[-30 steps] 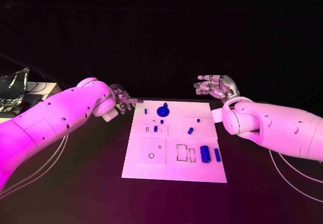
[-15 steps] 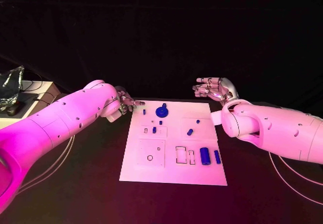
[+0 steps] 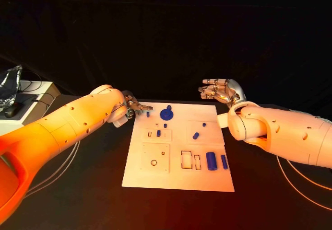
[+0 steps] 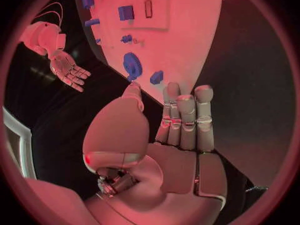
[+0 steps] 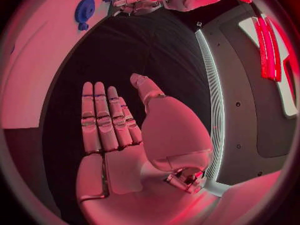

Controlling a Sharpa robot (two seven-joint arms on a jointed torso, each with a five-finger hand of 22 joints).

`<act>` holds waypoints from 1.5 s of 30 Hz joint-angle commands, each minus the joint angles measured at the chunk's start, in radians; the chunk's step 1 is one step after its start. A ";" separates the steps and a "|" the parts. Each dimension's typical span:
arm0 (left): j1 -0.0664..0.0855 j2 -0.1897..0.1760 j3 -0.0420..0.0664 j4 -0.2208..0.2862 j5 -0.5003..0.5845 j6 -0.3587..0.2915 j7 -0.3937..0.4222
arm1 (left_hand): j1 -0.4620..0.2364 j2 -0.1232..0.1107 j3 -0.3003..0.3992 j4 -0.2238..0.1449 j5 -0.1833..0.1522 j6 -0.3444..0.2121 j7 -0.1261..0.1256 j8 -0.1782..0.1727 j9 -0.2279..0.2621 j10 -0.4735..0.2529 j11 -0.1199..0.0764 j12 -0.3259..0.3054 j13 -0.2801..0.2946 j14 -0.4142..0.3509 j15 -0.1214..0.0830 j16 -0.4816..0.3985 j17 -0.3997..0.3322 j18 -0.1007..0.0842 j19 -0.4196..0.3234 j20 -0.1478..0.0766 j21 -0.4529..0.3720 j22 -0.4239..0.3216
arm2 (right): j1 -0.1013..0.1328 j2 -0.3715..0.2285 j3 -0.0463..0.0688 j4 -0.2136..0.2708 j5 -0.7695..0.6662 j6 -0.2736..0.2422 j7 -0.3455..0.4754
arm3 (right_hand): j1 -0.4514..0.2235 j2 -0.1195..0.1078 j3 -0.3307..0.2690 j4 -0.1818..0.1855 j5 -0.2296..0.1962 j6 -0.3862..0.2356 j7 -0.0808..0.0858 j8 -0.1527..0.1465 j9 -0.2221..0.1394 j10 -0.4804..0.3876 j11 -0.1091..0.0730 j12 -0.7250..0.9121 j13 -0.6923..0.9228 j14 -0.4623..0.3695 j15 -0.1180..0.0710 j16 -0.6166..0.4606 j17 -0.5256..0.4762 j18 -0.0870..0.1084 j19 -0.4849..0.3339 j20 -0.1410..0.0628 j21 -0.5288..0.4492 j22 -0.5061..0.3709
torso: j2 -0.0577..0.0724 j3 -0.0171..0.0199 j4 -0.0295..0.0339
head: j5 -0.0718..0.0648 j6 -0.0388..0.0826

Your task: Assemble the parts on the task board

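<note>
Now: left hand open and empty, just beside the task board's far corner. Right hand open too. Blue parts lying on the board, on the counter.

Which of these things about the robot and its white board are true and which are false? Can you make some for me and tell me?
1. The left hand is at the far left corner of the task board. True.
2. The right hand is holding a blue part. False: it is open and holds nothing, up beyond the board's far right corner.
3. A blue gear sits near the far edge of the board. True.
4. Two long blue parts lie side by side on the board's right part. True.
5. The board lies on a white table. False: the table is black.
</note>
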 commanded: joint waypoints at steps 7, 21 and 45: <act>0.004 0.012 -0.020 -0.009 0.000 0.026 0.026 | -0.015 -0.017 0.117 0.000 0.010 0.009 -0.009 -0.017 0.035 0.002 -0.009 0.007 0.006 0.009 -0.003 0.015 0.017 -0.001 0.015 -0.001 0.019 0.017 | 0.002 0.008 0.001 -0.001 -0.006 0.009 0.013 | -0.002 0.008 0.004 -0.002 0.006 0.000 0.016 -0.003 -0.001 -0.005 0.000 -0.001 -0.001 -0.005 0.002 -0.001 -0.001 -0.002 -0.005 0.000 -0.002 0.000 | 0.004 0.0000 -0.0020 | 0.002 0.003; 0.005 0.025 -0.033 -0.026 0.016 0.030 0.021 | -0.069 -0.062 0.339 -0.023 0.009 0.004 -0.014 0.006 0.085 0.001 -0.014 0.013 0.009 0.013 -0.006 0.027 0.029 -0.004 0.021 -0.004 0.026 0.029 | 0.003 0.013 0.001 -0.001 -0.006 0.008 0.013 | -0.002 0.008 0.000 0.000 0.011 -0.004 0.017 -0.003 -0.001 -0.007 0.000 -0.001 -0.001 -0.007 0.003 -0.001 -0.001 -0.002 -0.006 0.000 -0.002 0.000 | 0.015 -0.0008 -0.0078 | 0.003 0.007; 0.006 0.019 -0.033 -0.009 0.048 0.019 0.020 | -0.015 -0.019 0.580 -0.144 0.006 -0.001 -0.033 0.023 0.108 0.003 -0.029 0.003 0.005 0.018 -0.019 0.028 0.038 -0.012 0.026 -0.015 0.031 0.038 | 0.003 0.017 0.001 -0.008 -0.007 0.009 0.010 | 0.000 0.008 0.000 0.000 0.015 -0.006 0.017 -0.003 -0.001 -0.008 0.001 -0.001 -0.001 -0.008 0.004 -0.001 -0.001 -0.002 -0.007 0.001 -0.002 0.000 | 0.017 -0.0019 -0.0097 | 0.003 0.000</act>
